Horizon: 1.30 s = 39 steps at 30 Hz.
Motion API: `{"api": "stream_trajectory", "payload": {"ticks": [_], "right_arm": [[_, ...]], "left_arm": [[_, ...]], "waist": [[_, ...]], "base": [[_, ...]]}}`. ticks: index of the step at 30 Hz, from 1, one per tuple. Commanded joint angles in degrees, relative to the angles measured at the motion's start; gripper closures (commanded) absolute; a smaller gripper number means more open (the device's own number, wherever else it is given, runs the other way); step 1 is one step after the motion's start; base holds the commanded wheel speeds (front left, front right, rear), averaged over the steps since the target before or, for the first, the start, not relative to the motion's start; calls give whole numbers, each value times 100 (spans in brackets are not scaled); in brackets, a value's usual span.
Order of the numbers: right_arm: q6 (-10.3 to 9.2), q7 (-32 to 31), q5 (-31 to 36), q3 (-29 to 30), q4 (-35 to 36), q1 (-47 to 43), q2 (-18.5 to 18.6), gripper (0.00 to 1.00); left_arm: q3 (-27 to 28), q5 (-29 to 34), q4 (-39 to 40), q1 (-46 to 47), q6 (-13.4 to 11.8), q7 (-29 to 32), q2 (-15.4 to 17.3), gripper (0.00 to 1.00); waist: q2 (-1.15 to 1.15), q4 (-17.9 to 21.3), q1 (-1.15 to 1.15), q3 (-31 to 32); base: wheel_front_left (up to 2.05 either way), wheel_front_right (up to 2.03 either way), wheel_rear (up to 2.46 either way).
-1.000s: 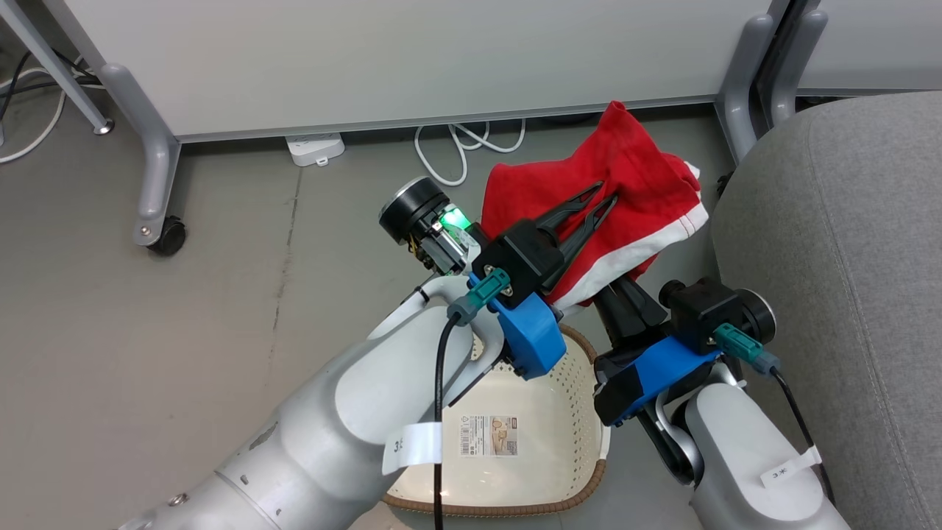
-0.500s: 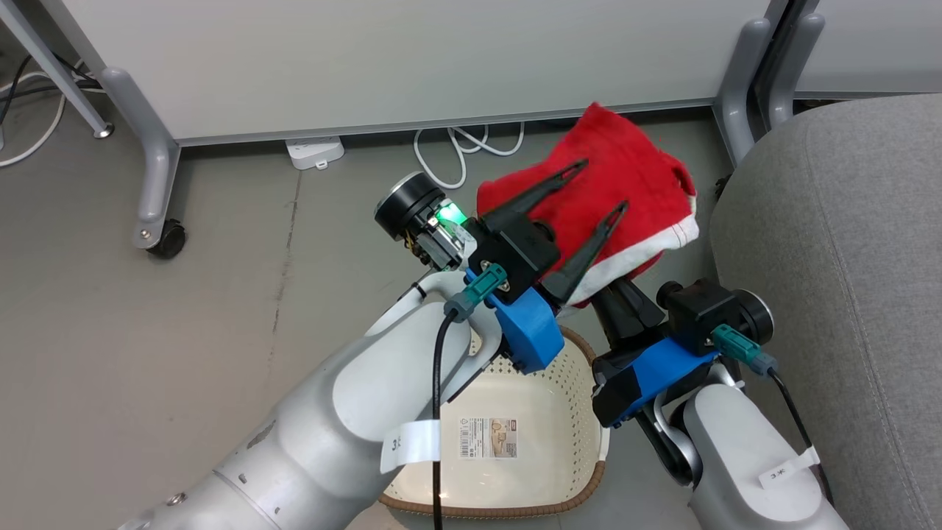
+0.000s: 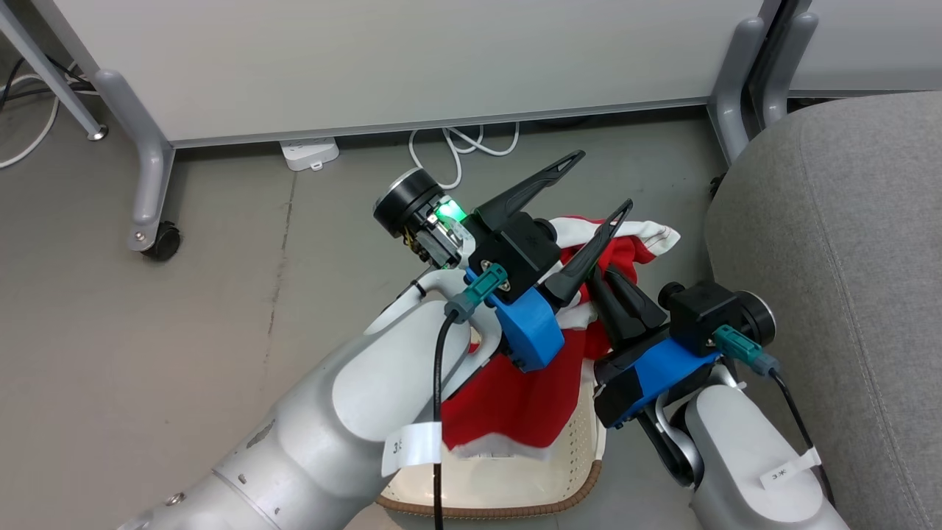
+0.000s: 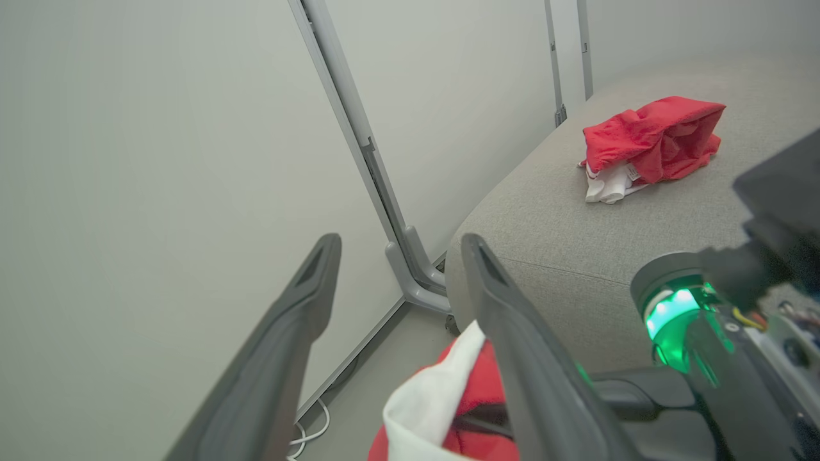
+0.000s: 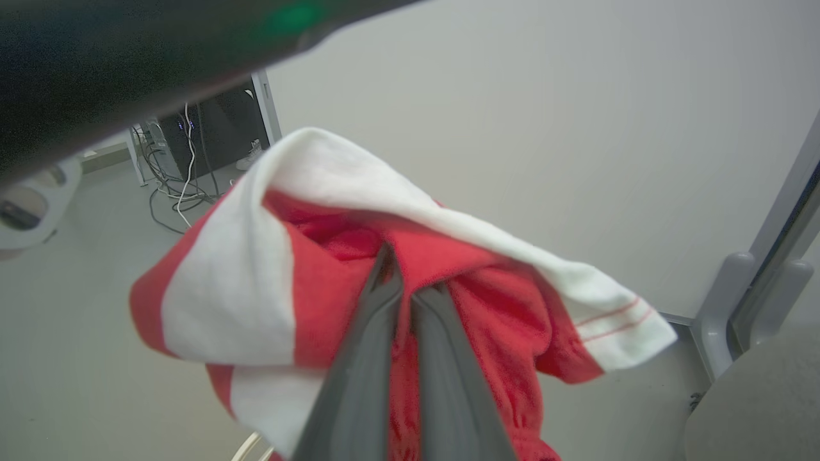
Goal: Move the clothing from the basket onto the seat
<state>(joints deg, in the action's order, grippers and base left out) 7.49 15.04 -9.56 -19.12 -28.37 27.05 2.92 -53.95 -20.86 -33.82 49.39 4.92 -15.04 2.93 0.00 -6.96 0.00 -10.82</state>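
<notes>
Grey seat (image 4: 576, 243) holding 1 red garment (image 4: 647, 134), right fingers (image 5: 375, 346) pinching 2nd garment (image 5: 500, 307), left fingers (image 4: 288, 333) spread

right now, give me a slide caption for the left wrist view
Left tool open, red-and-white garment below it, a second red garment lying on the grey seat

Red fabric garment with white hem band (image 3: 530, 397): lower part hidden behind pale left forearm (image 3: 383, 397). Fold wraps over right gripper (image 5: 400, 282), fingertips buried in cloth.
Cream-white perforated plastic basket (image 3: 515, 478): mostly covered by garment and forearm, below left gripper (image 3: 600, 182).
Grey woven sofa cushion (image 3: 846, 258), right of both grippers: cut by picture edge.
Dark blurred mass (image 5: 128, 57) above right gripper: left gripper.
</notes>
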Motion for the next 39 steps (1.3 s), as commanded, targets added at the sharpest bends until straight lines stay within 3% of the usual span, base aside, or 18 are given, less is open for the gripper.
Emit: {"api": "stream_trajectory", "payload": {"ticks": [1, 15, 39], "right_arm": [[1, 21, 34, 19, 5, 1, -5, 100], [1, 21, 206, 311, 292, 142, -2, 100], [1, 21, 362, 1709, 1049, -88, -2, 100]], "left_arm": [[44, 18, -10, -42, 7, -19, -6, 0], [74, 162, 23, 88, -9, -19, 43, 0], [-110, 248, 110, 12, -29, -15, 269, 0]], "waist": [[0, 10, 0, -3], [0, 431, 0, -295], [0, 1851, 0, -995]], "base": [[0, 0, 0], [0, 0, 0], [0, 0, 0]]}}
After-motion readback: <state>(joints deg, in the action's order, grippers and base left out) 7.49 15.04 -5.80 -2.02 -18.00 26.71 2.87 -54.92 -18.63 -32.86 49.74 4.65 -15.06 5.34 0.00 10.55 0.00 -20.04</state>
